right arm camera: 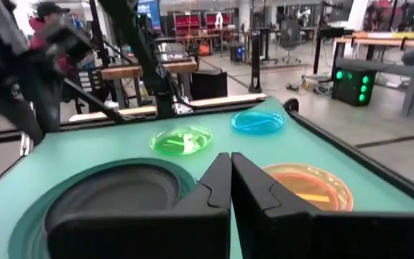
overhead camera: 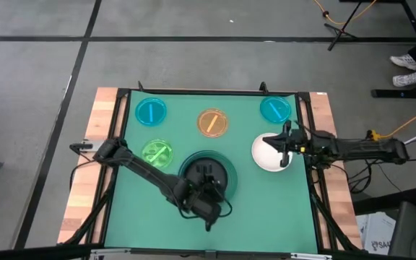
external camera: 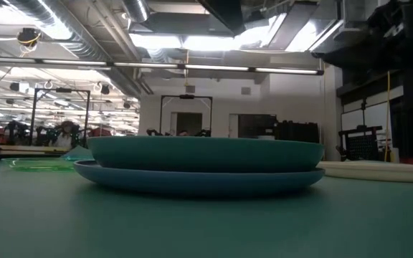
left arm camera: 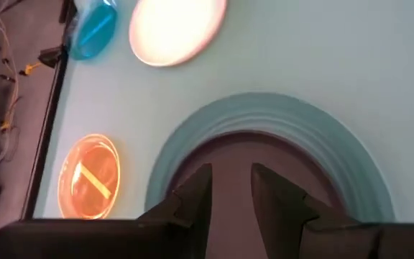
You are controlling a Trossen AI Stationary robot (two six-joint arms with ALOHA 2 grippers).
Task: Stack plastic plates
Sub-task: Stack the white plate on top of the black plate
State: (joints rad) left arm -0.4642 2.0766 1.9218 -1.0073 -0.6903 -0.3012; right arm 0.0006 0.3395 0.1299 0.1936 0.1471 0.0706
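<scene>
Green matting covers the table [overhead camera: 295, 217]. Under the slightly spread, empty left gripper [overhead camera: 206, 174], three plates are stacked [overhead camera: 222, 160]. White plate [overhead camera: 266, 154], under the pressed-together right gripper [overhead camera: 287, 146], and four small plates remain.

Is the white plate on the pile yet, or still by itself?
Still by itself. The white plate lies flat on the mat beside the pile, under the right gripper.

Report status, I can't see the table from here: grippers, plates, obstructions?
Left gripper part open over plate stack. Right gripper shut over white plate. Four small plates loose. Nothing blocking.
</scene>
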